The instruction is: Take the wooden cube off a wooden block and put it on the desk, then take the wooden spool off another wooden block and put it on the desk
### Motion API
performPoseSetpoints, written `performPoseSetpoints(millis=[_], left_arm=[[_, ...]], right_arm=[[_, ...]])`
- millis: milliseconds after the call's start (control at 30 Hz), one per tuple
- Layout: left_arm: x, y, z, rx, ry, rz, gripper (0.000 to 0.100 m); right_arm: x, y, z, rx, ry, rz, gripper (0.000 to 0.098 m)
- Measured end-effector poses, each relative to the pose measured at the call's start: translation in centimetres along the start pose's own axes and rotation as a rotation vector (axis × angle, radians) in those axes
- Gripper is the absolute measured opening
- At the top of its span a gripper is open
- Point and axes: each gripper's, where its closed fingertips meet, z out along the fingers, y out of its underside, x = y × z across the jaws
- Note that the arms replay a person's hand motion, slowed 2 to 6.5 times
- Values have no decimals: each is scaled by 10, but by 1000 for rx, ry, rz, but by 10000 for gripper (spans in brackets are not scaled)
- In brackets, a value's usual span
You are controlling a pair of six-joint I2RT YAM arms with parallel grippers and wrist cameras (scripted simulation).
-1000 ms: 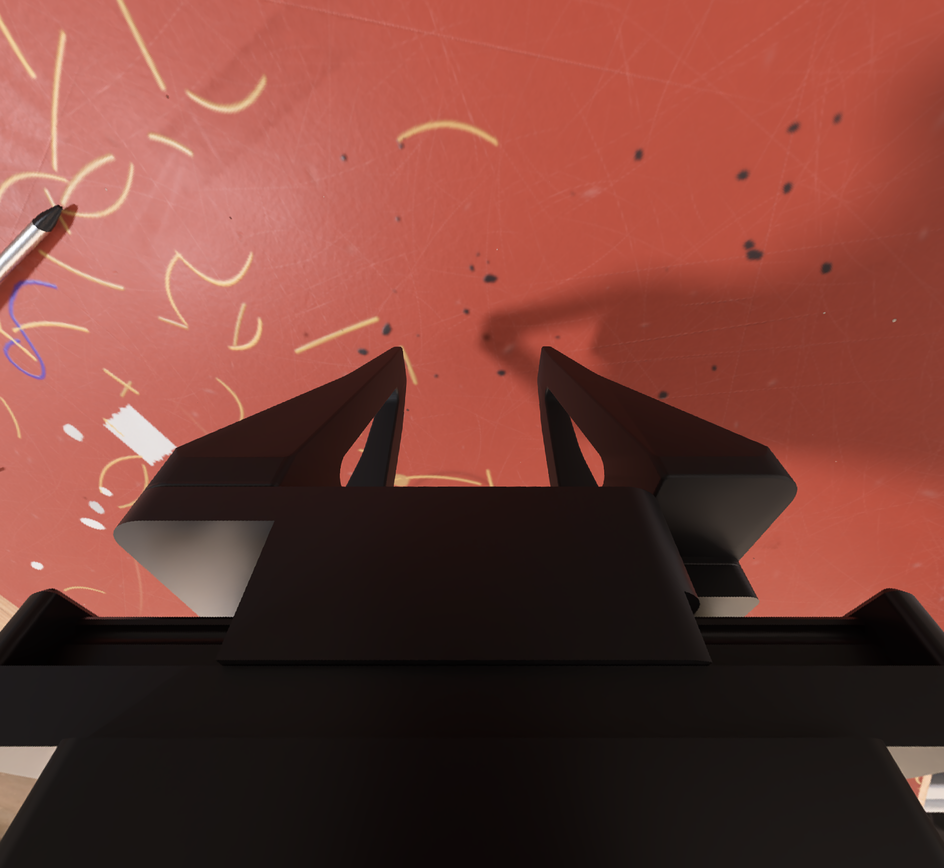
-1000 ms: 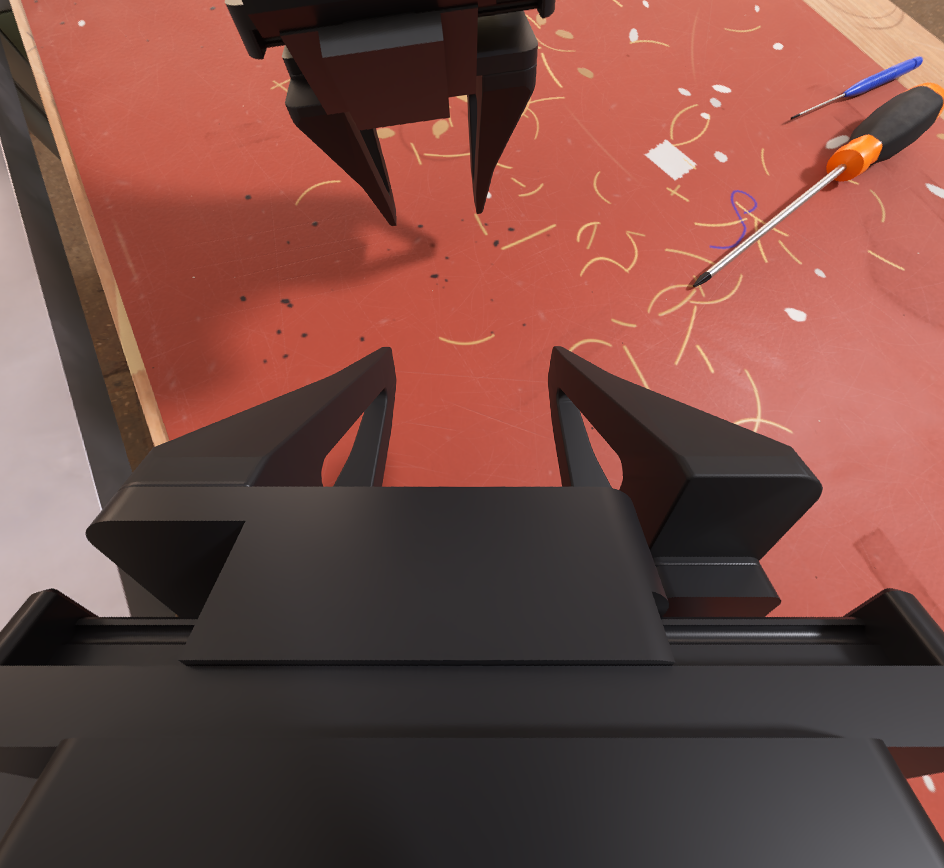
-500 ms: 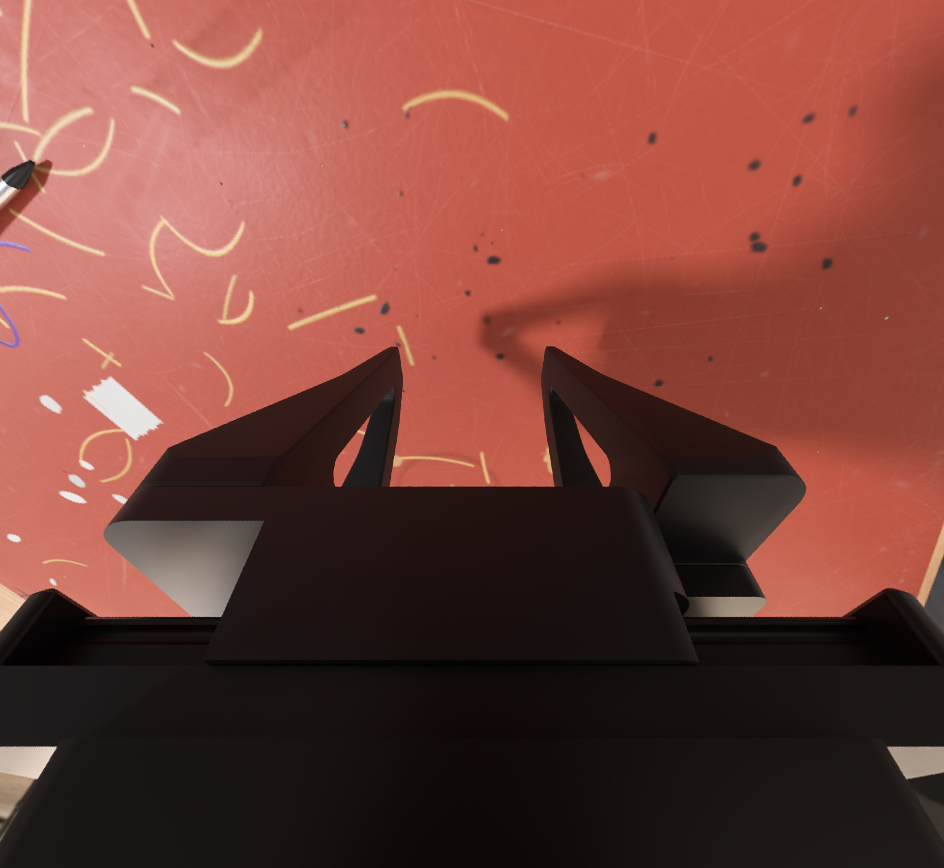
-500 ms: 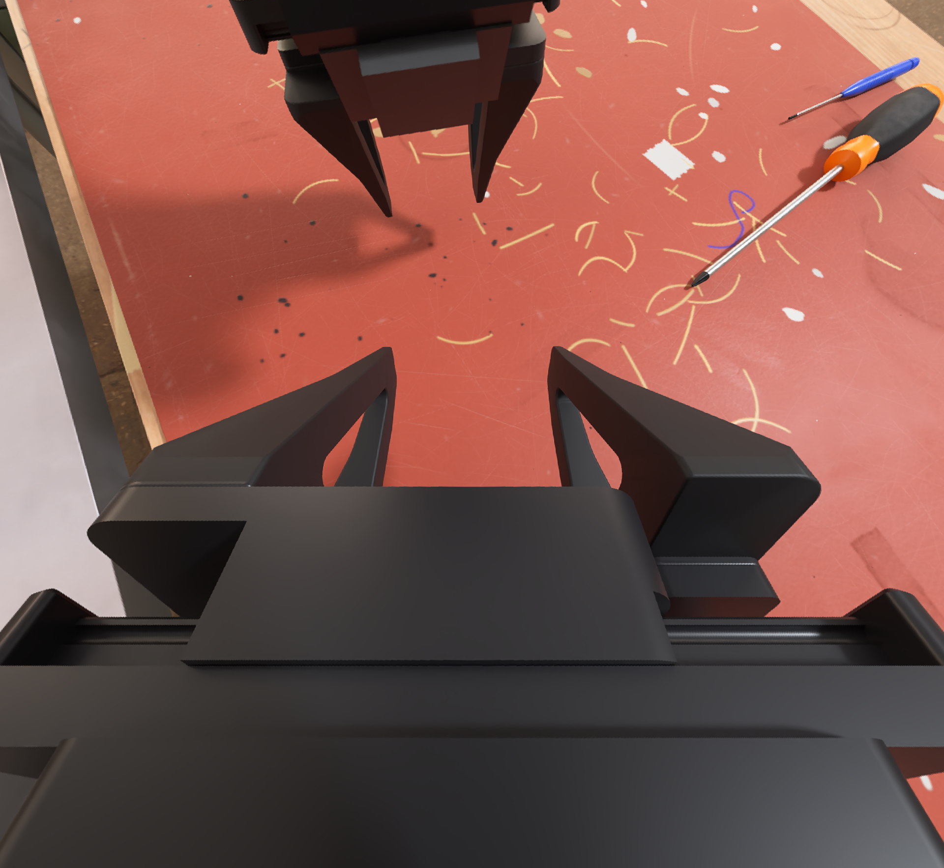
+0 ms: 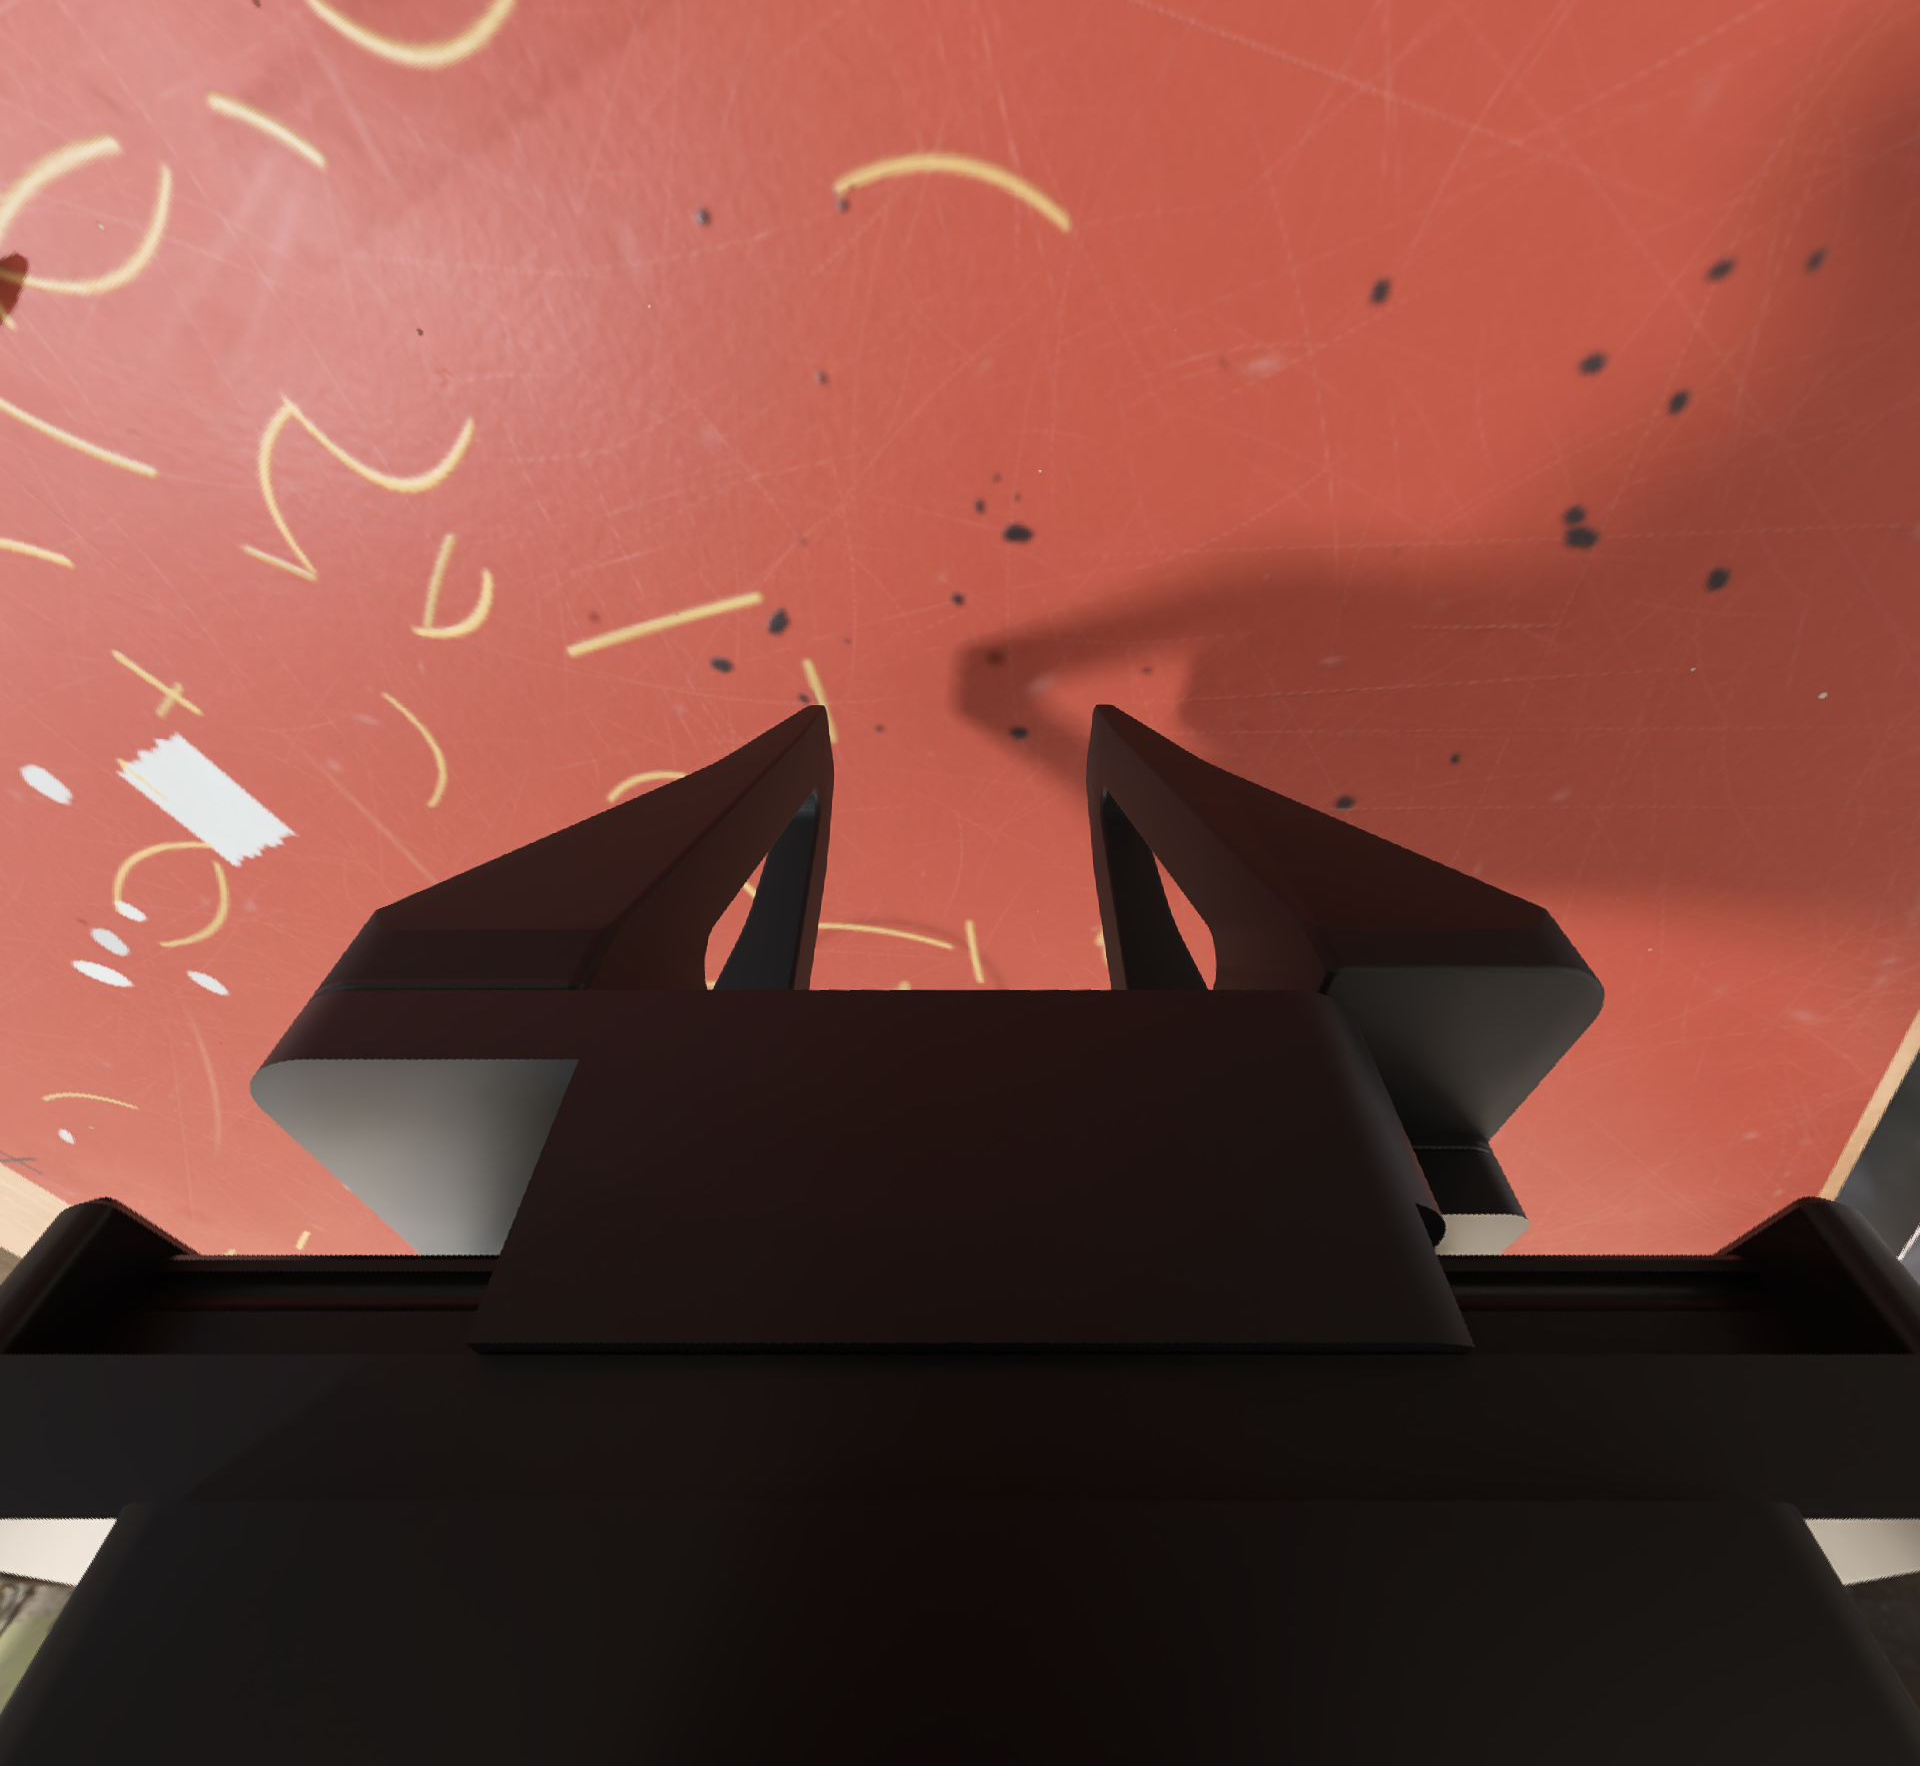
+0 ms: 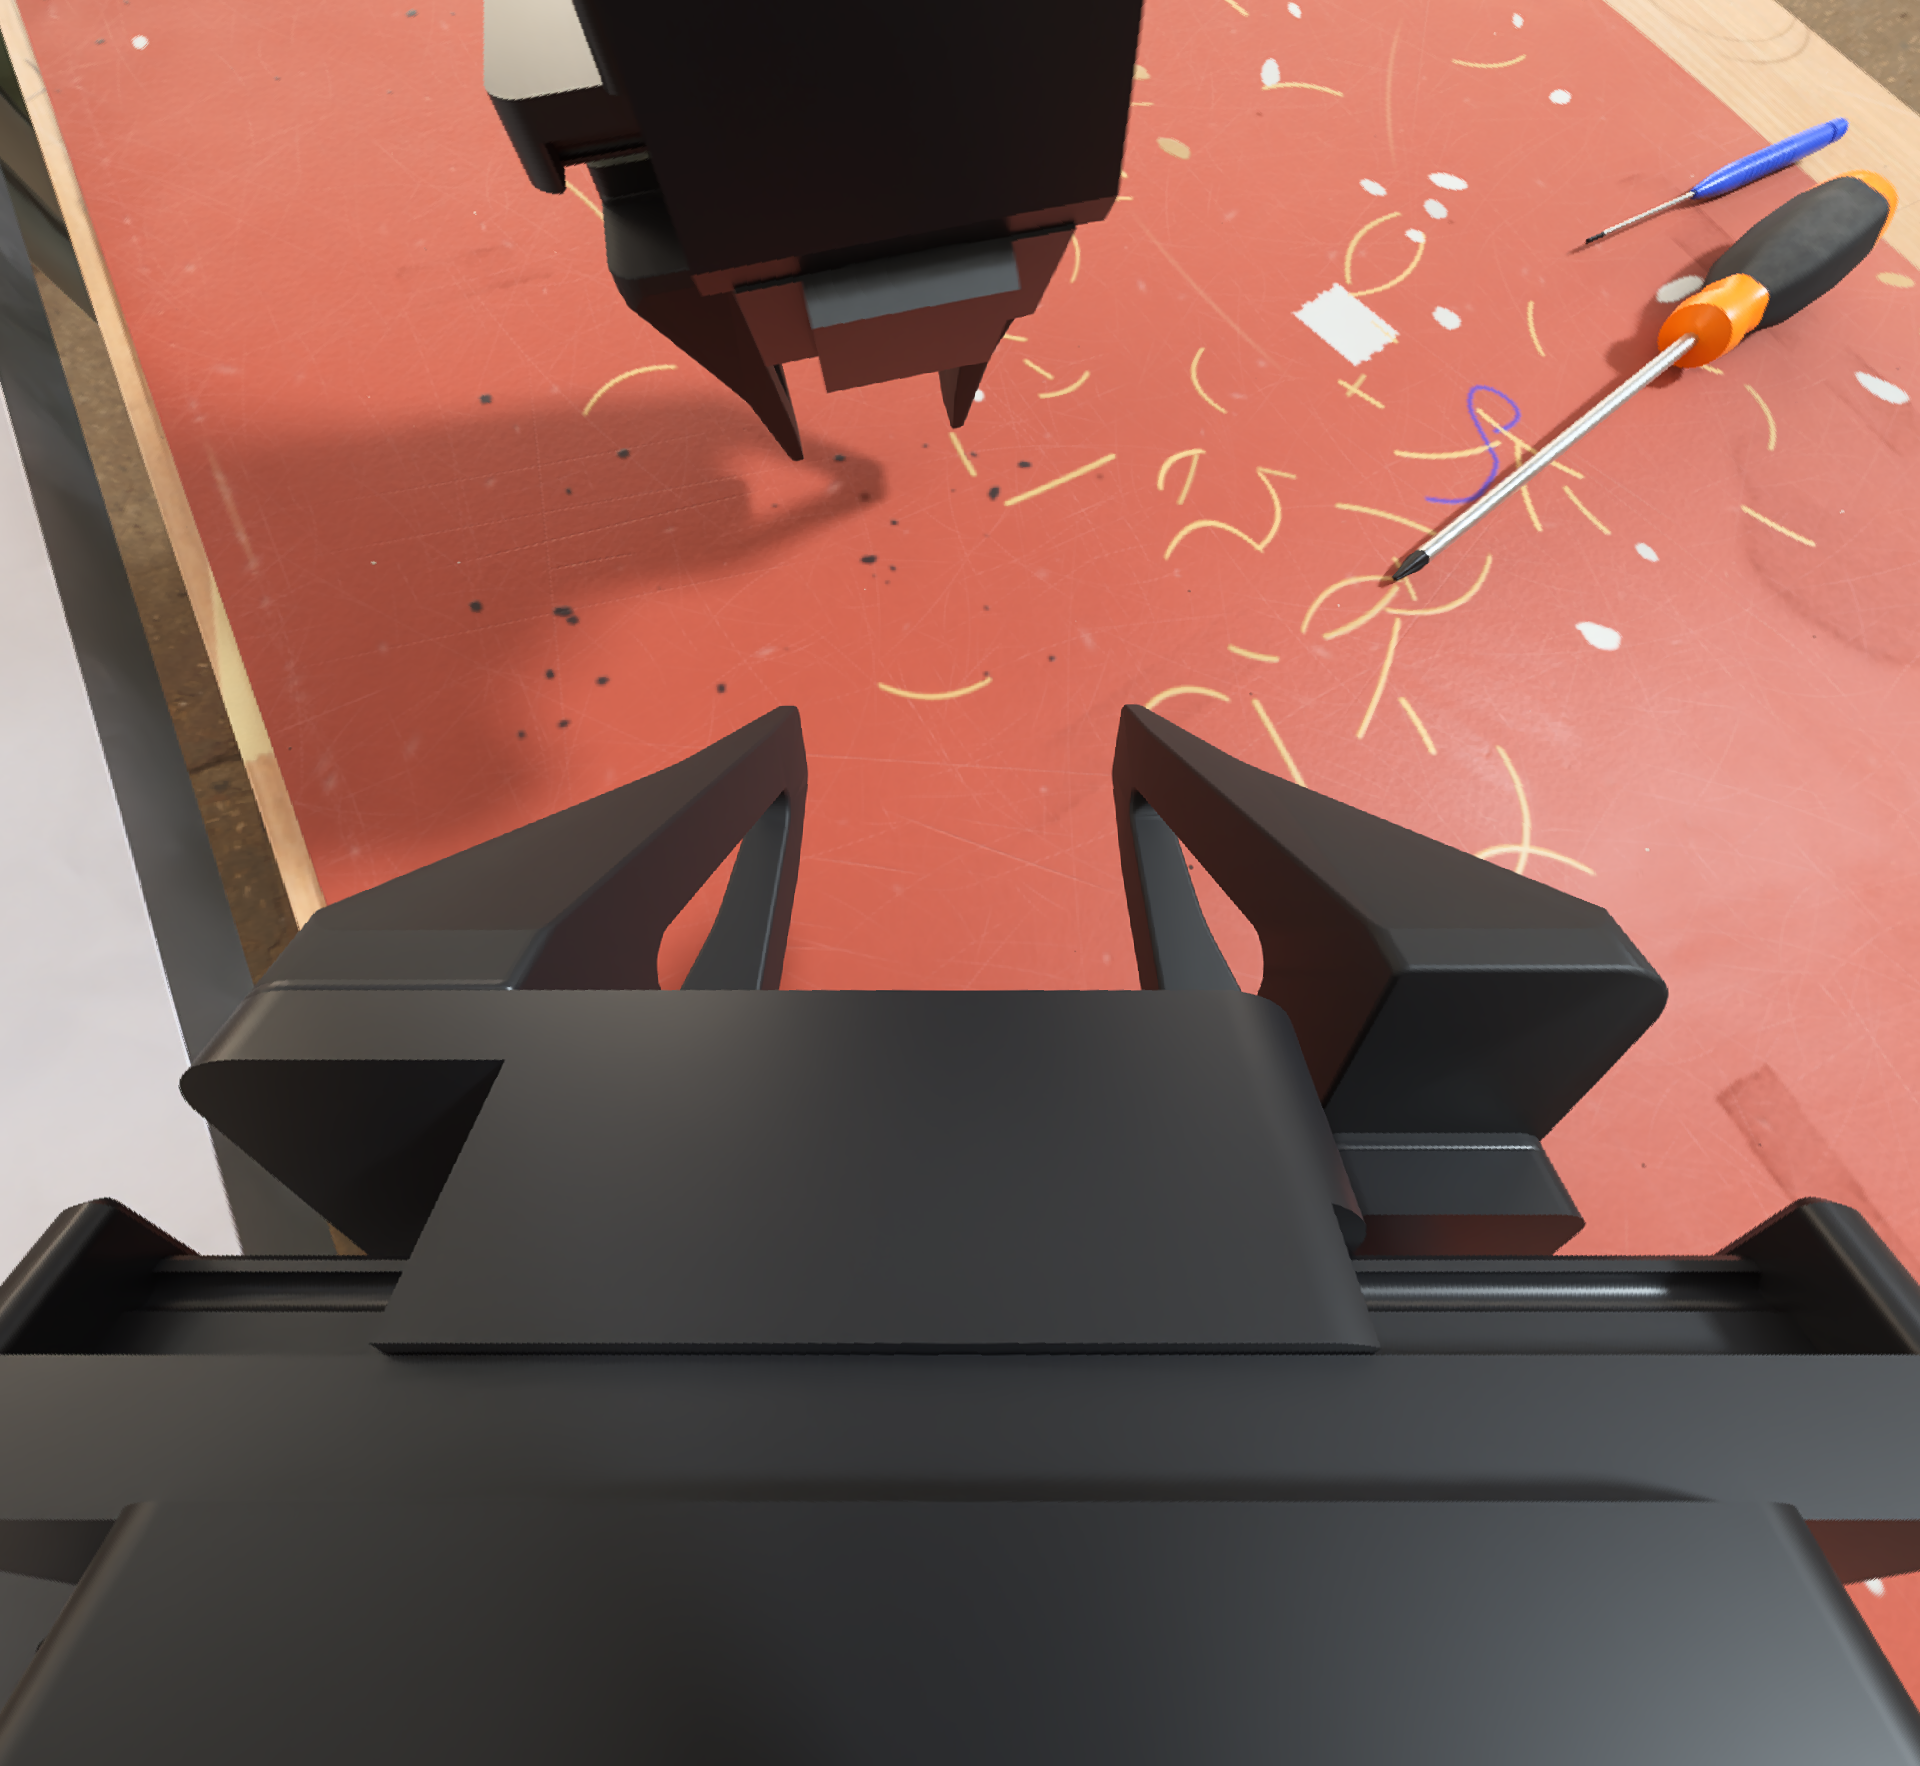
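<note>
No wooden cube, spool or block shows in either view. My left gripper is open and empty, pointing down close above the red desk mat. It also shows in the right wrist view, hanging over the mat with its fingertips near the surface. My right gripper is open and empty, higher above the same mat.
An orange-and-black screwdriver and a small blue screwdriver lie at the right of the mat. A white tape scrap lies near them and shows in the left wrist view. The mat's wooden edge runs along the left.
The left gripper has moved lower and toward the right gripper; the screwdriver tip has slid out of the left wrist view. The right gripper has held still.
</note>
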Motion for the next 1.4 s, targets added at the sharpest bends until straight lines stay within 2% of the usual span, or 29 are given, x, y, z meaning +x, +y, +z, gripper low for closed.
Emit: performPoseSetpoints(millis=[200,500,667,833,967,1133,1267,1400], left_arm=[[2,0,0,7,-10,36,414],[1,-1,-6,38,-49,30,443],[0,-3,-28,110,-93,16,454],[-8,6,-68,212,-172,-34,454],[-22,26,-103,269,-257,-103,452],[-40,66,-139,286,-346,-215,445],[-52,109,-153,248,-389,-312,439],[-61,155,-155,177,-404,-409,432]], right_arm=[[1,0,-1,3,5,5,503],[3,0,-2,7,9,6,502],[3,0,-2,8,10,7,502],[4,-1,-3,17,12,12,502],[5,-2,-5,26,13,17,501],[5,-3,-6,38,12,21,501],[5,-5,-7,46,11,23,498],[5,-5,-7,48,10,24,495]])
